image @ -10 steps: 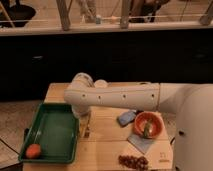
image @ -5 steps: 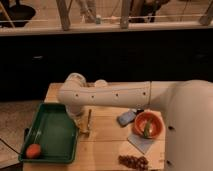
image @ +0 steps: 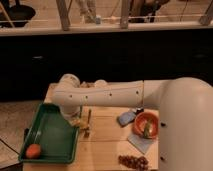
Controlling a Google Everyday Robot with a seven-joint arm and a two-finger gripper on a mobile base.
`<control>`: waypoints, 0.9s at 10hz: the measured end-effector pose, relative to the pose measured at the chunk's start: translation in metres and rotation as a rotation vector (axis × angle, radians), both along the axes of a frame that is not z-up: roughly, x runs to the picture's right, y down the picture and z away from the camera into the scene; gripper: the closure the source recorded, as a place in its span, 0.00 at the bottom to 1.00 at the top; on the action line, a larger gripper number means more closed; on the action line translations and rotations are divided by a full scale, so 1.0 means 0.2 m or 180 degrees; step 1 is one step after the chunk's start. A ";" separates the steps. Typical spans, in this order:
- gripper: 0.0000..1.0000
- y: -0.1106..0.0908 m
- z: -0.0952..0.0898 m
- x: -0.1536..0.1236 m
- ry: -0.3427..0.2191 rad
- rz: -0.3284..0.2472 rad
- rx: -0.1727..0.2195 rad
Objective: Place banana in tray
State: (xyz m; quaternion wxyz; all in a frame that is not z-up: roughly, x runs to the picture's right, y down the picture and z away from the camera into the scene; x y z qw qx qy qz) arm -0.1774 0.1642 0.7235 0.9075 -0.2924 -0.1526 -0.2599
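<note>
white arm (image: 107,94) reaches left across wooden bench (image: 107,142). hand (image: 75,115) closed, tucked under arm at right rim of dark-green tray (image: 52,135). banana (image: 80,122) just at that rim, below hand; cannot tell if gripped. fork (image: 88,126) beside banana on bench. orange fruit (image: 33,151) in tray's near-left corner. orange bowl (image: 147,125) well right.

Pretty dim shot overall. Warm yellowish light comes from above and catches the white arm (image: 110,93) and the wooden surface (image: 107,145), while the wall behind is basically black. There's a brighter strip along the top. Everything looks soft and smeary, no crisp edges anywhere. The arm shadows the pincer (image: 77,119), which sits closed by the right rim of the tray (image: 52,135), half lost in murk.
</note>
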 end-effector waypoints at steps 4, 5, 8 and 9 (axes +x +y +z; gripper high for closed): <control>1.00 0.01 -0.01 -0.07 -0.0111 -0.0116 -0.0003; 1.00 0.03 -0.01 -0.08 -0.0134 -0.0145 -0.0009; 1.00 0.05 -0.01 -0.12 -0.0199 -0.0223 -0.0018; 1.00 0.06 -0.01 -0.13 -0.0218 -0.0246 -0.0022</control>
